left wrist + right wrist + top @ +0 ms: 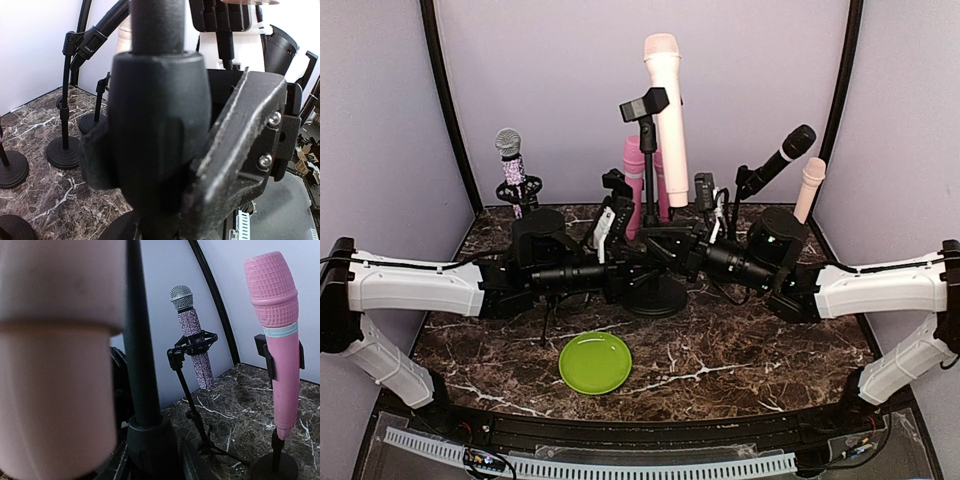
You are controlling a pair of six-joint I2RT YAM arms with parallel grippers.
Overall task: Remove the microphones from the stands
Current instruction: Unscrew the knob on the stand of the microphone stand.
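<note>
A tall pale pink-white microphone (665,110) stands nearly upright against the black clip (642,104) of the middle stand (649,190). Whether the clip still holds it I cannot tell. My left gripper (634,244) is shut on the stand's pole. In the left wrist view its fingers (235,150) are below the thick black collar (155,115). My right gripper (678,238) has its fingers around the pole, just under the microphone's lower end. The right wrist view has the microphone body (55,390) close on the left and the pole (142,365) in the middle. That gripper's fingertips show at the bottom edge.
A green plate (595,362) lies in front of the stand's round base (655,295). Other stands ring the back: a glitter microphone (510,150), a pink one (635,180), a black one (780,160) and a pale one (808,188). Walls close in behind and at both sides.
</note>
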